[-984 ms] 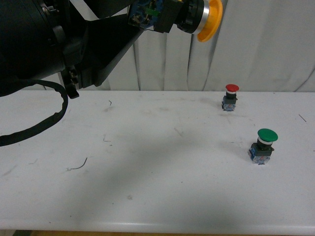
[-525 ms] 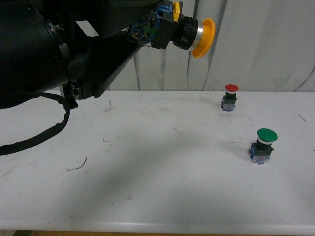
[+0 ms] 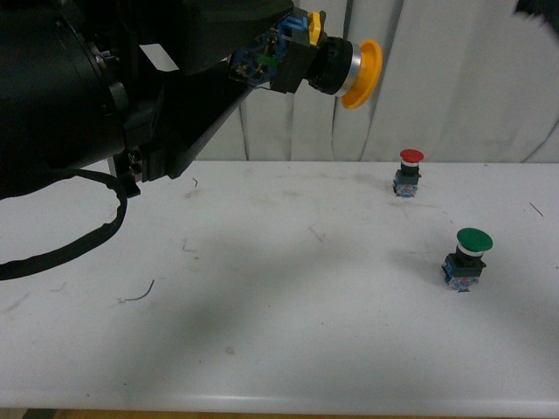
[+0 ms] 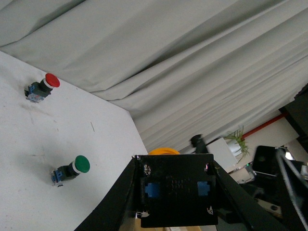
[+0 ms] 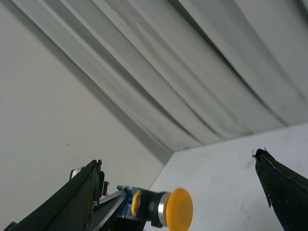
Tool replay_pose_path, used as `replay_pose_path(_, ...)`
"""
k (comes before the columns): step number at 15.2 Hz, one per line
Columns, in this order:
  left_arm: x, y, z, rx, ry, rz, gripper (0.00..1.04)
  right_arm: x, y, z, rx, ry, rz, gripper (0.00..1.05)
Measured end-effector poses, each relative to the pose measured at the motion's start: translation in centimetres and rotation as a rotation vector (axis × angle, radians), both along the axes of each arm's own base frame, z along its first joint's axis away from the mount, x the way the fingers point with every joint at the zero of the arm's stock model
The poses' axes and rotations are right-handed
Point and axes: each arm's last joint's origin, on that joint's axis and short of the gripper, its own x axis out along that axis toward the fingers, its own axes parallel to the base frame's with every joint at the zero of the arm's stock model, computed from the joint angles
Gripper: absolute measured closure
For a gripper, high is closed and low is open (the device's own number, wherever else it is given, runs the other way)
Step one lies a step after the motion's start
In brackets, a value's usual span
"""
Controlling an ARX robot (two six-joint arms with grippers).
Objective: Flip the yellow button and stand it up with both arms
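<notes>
Front view catches the handover step: the left hand (image 3: pixel 269 48) grips the yellow button (image 3: pixel 356 70) by its contact block high above the desk (image 3: pixel 279 297), cap sideways, while the right hand (image 5: pixel 177 161) gapes wide and, I judge, must next close around the cap.

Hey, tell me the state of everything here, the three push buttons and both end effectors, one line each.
yellow button: held in the air, lying sideways, cap pointing toward the robot's right.
red button: standing cap up on the table, nothing touching it.
green button: standing cap up on the table, nothing touching it.
left end effector: shut on the yellow button's contact block.
right end effector: open, holding nothing.
</notes>
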Motion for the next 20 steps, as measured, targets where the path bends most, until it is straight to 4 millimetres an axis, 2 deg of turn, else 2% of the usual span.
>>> replay_pose_path(2,0.0,0.0,0.0,0.002,-0.001,0.000,0.69,0.5,1.4,-2.2,0.152,0.229,0.085,0.06)
replay_pose_path(5,0.1,0.0,0.1,0.004,-0.006,0.001,0.69,1.8,2.5,-3.5,0.312,0.414,0.134,0.06)
replay_pose_path(9,0.1,-0.1,0.1,0.006,-0.006,0.000,0.69,3.0,4.1,-3.7,0.406,0.494,0.170,0.06)
replay_pose_path(13,0.1,-0.1,0.1,0.013,-0.009,0.002,0.69,2.6,6.7,-4.0,0.390,0.522,0.245,0.06)
replay_pose_path(17,0.1,0.0,0.0,0.015,-0.007,0.002,0.69,2.8,7.0,-3.6,0.398,0.504,0.244,0.08)
replay_pose_path(20,0.1,0.0,0.1,0.014,-0.010,0.002,0.69,2.9,7.0,-3.5,0.401,0.500,0.240,0.43)
